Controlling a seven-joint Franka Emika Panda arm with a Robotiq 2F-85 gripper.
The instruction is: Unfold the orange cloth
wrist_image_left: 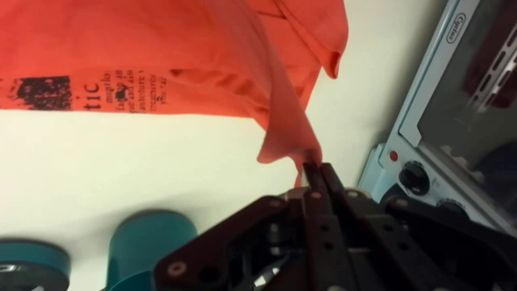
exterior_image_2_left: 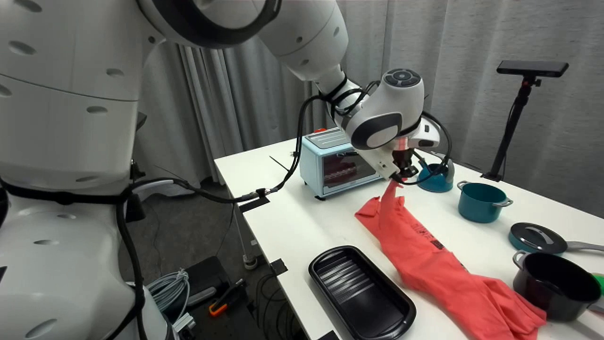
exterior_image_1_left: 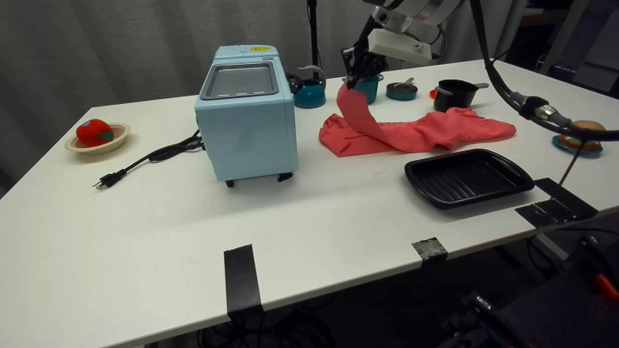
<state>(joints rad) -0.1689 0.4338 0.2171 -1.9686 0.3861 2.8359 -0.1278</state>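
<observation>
cloth [exterior_image_2_left: 432, 267]: matt fabric | tray [exterior_image_2_left: 363, 295]: smooth, glossy | curtain [exterior_image_2_left: 465, 56]: matt fabric

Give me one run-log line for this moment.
jaws: shut on orange rumpled fabric cloth; cloth: pinched part raised, rest creased on white table; unfolding: unfinished; black rectangular tray: beside cloth

Blk-printed orange cloth [exterior_image_2_left: 439, 269], one end raised, hangs pinched in your gripper [wrist_image_left: 319, 166]; the rest lies rumpled & part. folded below it, trailing well off to one side.
</observation>
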